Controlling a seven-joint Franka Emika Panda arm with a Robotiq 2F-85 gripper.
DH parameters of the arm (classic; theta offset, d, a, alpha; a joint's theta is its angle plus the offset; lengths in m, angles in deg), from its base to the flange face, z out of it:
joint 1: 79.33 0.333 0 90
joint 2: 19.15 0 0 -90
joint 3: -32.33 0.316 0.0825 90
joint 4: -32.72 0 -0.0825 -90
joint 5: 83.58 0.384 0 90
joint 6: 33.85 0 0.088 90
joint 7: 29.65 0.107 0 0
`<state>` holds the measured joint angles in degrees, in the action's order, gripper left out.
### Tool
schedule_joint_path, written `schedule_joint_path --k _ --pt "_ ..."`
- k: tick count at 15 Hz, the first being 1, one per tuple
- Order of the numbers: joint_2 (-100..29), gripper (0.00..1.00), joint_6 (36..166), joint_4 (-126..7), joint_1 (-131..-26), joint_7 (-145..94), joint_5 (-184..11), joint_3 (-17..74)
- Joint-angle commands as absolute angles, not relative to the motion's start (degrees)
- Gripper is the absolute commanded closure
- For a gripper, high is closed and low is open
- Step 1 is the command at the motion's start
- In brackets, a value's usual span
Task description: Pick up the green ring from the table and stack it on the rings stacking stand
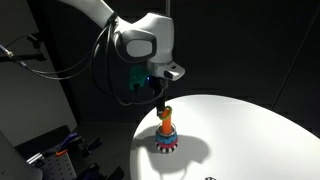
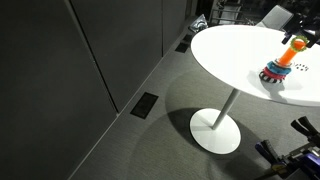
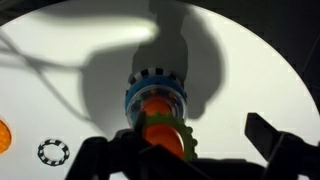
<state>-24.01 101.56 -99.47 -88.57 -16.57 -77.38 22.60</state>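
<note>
The rings stacking stand [image 1: 165, 138] stands near the edge of the white round table [image 1: 250, 130], and shows in both exterior views [image 2: 277, 71]. In the wrist view I look down on the stand [image 3: 155, 95]: a blue ring sits low on it and the orange peg points up at me. The green ring [image 3: 186, 138] sits around the top of the peg, partly hidden by my gripper's body. My gripper [image 3: 175, 145] is directly above the peg [image 1: 161, 97]. Its fingers are spread wide on either side of the ring and do not touch it.
A small black-and-white ring-shaped object [image 3: 53, 152] lies on the table beside the stand, and something orange [image 3: 3, 136] shows at the picture's edge. The table stands on a single pedestal foot [image 2: 216, 130]. Dark wall panels surround it.
</note>
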Motion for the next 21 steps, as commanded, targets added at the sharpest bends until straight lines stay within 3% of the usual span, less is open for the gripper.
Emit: schedule_joint_path --k 1,21 --pt "-22.25 0.00 102.84 -100.16 -88.93 -18.58 -76.14 22.46" --pt "-23.46 0.00 112.18 -100.29 -89.05 -21.97 -73.81 22.61"
